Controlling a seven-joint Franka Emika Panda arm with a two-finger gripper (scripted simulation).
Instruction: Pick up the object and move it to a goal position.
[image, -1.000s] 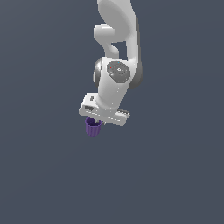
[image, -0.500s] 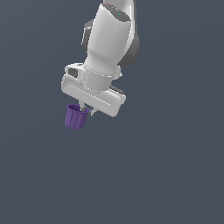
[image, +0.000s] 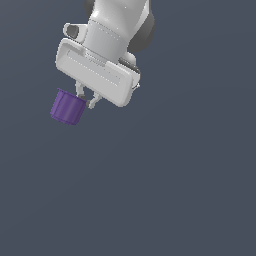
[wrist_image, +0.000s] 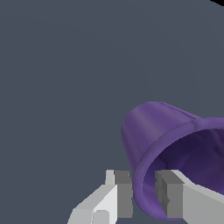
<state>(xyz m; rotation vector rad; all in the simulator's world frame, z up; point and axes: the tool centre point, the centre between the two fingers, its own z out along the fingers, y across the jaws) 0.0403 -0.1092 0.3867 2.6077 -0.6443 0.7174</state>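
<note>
White robot arm with a wide, flat white hand body (image: 97, 72) fills the upper part of the exterior view; its top is cut off by the frame edge. The tool (image: 86, 98) sits under that body, with two short grey fingers (image: 79, 90) poking out, small and partly lost against the cup.

Small purple cylindrical cup with a wider rim band (image: 67, 106) hangs tilted off the tool, toward the exterior view's left. Rim end is up at the fingers, closed end points down and away. Nothing but flat grey backdrop around it, so I can't tell if a worktop is below.

Wrist view: the tool (wrist_image: 143, 195) has the fingers nearly together, pinching the cup's rim wall (wrist_image: 146, 144). One grey pad (wrist_image: 123, 194) is on the outside of the wall, the other (wrist_image: 171, 194) inside the mouth. Cup runs off the frame edge, so the far rim and most of the interior are cut off. Finger bases are also out of frame.
</note>
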